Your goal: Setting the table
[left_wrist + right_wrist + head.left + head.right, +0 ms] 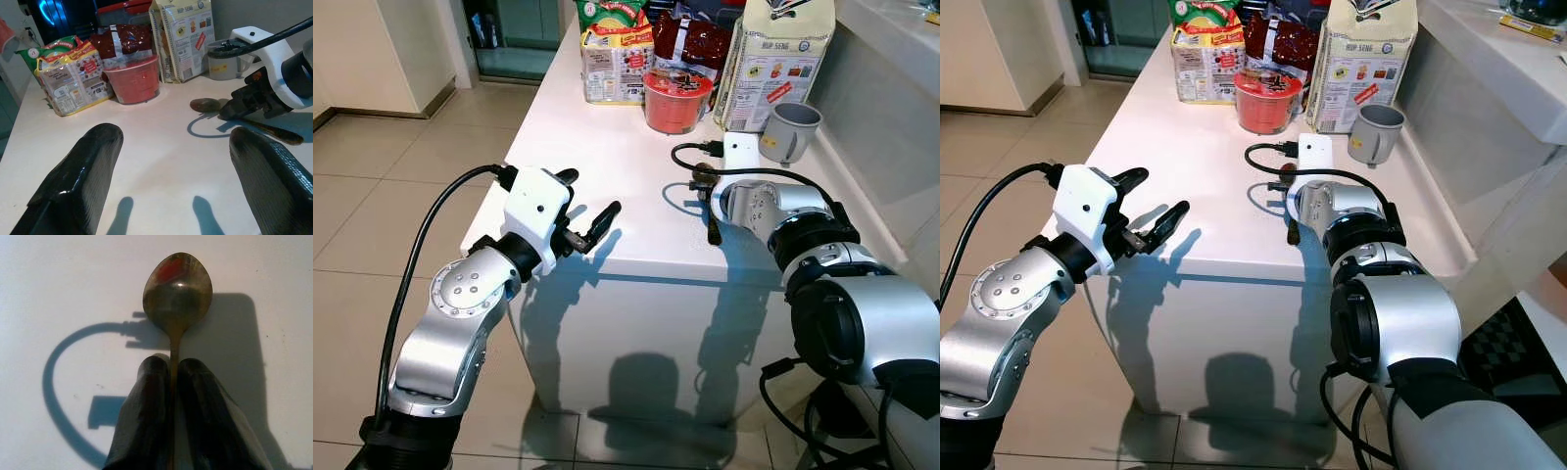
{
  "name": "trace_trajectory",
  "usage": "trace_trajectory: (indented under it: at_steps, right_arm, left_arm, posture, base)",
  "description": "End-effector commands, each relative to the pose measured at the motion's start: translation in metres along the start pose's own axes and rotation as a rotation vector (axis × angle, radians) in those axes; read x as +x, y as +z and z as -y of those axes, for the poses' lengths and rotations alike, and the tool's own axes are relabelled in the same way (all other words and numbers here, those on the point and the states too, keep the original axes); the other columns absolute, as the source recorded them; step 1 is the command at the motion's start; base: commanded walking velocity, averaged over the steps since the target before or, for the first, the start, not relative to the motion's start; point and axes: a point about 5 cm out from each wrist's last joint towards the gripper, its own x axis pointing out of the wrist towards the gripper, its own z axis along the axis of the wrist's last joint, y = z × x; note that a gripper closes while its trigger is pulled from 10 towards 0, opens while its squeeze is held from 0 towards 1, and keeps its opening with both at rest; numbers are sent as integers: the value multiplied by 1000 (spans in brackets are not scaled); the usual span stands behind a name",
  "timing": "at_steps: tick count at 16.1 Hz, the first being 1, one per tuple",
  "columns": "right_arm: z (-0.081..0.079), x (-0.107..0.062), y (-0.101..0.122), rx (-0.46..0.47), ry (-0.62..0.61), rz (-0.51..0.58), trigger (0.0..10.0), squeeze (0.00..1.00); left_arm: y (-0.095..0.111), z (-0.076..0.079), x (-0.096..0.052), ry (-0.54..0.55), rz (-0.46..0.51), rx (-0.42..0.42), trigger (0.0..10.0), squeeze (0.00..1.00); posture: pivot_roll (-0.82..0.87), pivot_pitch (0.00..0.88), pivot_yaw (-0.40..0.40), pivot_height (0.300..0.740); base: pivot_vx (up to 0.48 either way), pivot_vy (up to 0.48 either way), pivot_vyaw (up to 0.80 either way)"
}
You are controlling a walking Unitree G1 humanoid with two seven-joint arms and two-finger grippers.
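Between the right gripper (171, 377) fingers, clamped: metal spoon (177, 289) neck, bowl just ahead. Prob. light, stiff, slick, so grip handle firmly. Left gripper (582, 211) hangs apart, w/ nothing in it.

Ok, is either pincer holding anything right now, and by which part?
The right pincer is shut on the spoon, gripping its thin handle just below the bowl. The left pincer is open above the table, holding nothing.
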Motion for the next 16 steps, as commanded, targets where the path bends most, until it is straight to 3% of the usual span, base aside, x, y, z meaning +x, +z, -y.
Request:
trace_trajectory:
  at_steps: [1,12,13,15,16]
  right_arm:
    - [5,1,-6,23,-9,-21,0,0]
    - [4,1,-6,22,-9,-20,0,0]
    - [3,-6,23,38,-12,103,0,0]
    - [1,-19,50,76,8,224,0,0]
    - [1,-19,50,76,8,224,0,0]
  left_arm:
    - [4,0,-1,-6,9,6,10000,0]
    - [4,-1,-1,-6,8,7,10000,0]
    - [7,-2,-2,13,22,3,10000,0]
    - [8,-4,-5,59,39,-7,10000,0]
    - [8,-4,-5,59,39,-7,10000,0]
  posture:
    - [66,0,-68,740]
    - [66,0,-67,740]
    - [72,0,-74,740]
    - [71,0,-72,740]
    - [71,0,-72,740]
  base:
    - [0,0,0]
    - [0,0,0]
    - [0,0,0]
    - [0,0,0]
    - [0,0,0]
